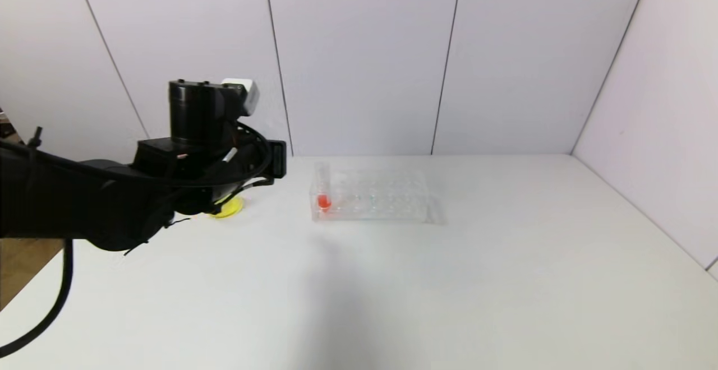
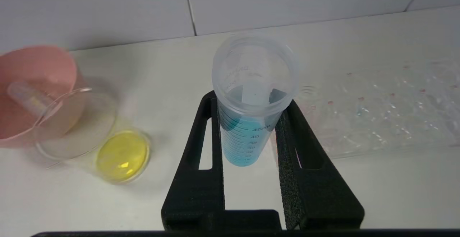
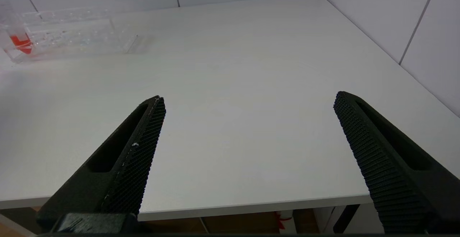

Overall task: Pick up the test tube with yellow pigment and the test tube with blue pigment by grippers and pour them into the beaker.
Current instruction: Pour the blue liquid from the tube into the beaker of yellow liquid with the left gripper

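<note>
blue liquid fills the test tube with blue pigment, clamped upright in the left hand. the beaker, yellow at its bottom, stands just left of it on the surface. the right hand is parked apart, fingers wide.

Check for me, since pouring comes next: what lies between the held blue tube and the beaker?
Left wrist view: a gripper finger and bare table separate the test tube with blue pigment from the beaker.
</note>
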Available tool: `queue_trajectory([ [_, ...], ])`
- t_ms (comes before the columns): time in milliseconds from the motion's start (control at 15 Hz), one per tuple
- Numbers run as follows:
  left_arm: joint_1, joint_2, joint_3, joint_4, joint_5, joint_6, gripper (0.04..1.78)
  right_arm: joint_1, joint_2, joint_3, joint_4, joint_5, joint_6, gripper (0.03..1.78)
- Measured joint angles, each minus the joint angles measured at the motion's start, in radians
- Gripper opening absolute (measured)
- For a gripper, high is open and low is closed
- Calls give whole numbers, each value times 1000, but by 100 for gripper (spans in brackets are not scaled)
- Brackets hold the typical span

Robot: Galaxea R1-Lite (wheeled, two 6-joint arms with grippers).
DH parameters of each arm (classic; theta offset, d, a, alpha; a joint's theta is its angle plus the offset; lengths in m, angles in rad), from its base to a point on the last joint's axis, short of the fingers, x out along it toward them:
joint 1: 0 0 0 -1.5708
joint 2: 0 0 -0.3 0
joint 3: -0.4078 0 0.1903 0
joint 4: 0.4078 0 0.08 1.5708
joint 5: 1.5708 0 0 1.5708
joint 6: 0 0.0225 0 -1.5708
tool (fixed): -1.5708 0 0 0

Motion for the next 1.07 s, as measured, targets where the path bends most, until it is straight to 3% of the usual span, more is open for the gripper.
queue_trajectory([
  [467, 278, -126, 177, -6, -150, -3, 44, 0, 0, 0, 0, 0, 0, 171],
  [1067, 563, -213, 216, -3, -335, 9, 44, 0, 0, 0, 0, 0, 0, 171],
])
